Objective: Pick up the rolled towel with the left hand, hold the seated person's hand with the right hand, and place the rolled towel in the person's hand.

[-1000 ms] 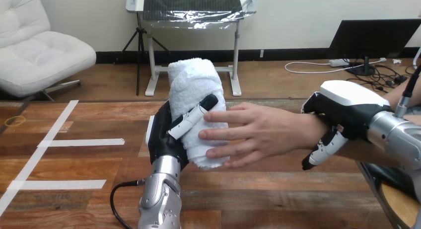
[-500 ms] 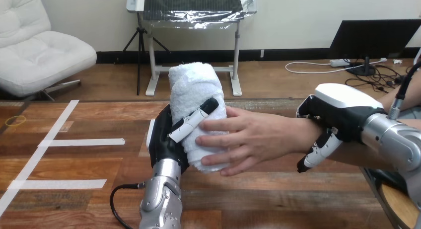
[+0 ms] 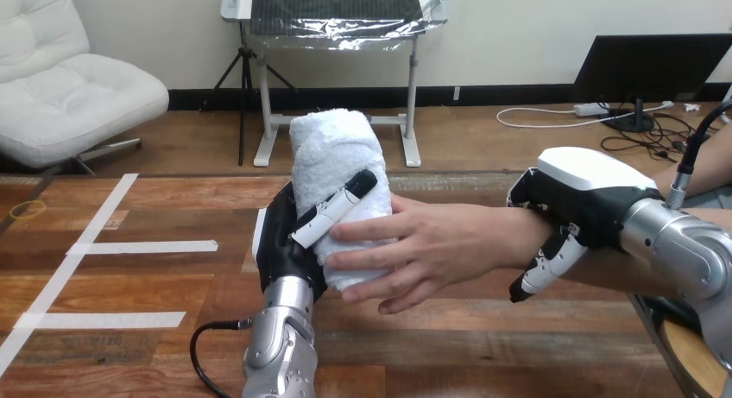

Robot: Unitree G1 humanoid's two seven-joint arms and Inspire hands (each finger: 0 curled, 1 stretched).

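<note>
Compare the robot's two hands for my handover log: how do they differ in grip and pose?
The left hand stands upright from below; the right hand reaches in sideways, palm down. The left hand curls round the rolled towel; the right hand curls over the person's wrist. Both are shut on something.

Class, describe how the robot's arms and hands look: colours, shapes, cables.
Both forearms are silver cylinders. The left hand is black with black-and-white jointed fingers; a black cable loops beside its forearm. The right hand has a rounded white shell on black.
</note>
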